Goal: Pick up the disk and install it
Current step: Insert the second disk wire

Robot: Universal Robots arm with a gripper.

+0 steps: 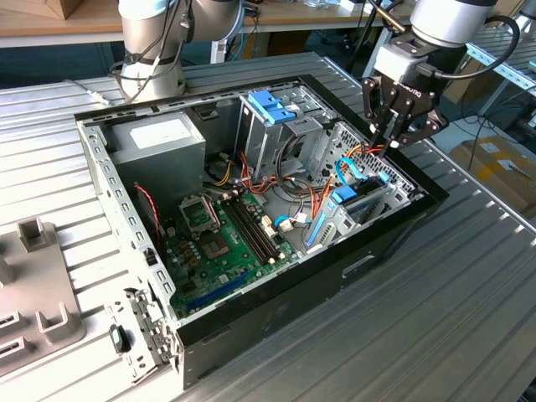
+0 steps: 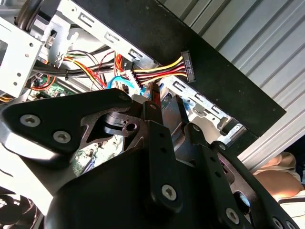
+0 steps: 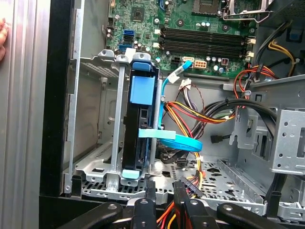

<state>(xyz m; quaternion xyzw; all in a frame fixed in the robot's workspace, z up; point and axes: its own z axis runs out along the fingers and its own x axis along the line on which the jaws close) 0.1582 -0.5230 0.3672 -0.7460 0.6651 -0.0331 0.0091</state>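
Observation:
The disk stands on edge in a metal bay at the corner of the open computer case, on the exterior view's right. In the first wrist view the disk is a dark slab between blue side rails, with a light-blue cable running to it. My gripper hangs just above that corner of the case. Its black fingers stand close together with red and yellow wires between them. The wires' black connector sticks out beyond the fingertips and hangs free.
Inside the case are a green motherboard, a grey power-supply box and a tall cage with a blue top. Loose wire bundles cross beside the bay. A grey fixture lies outside the case. A hand is at the edge.

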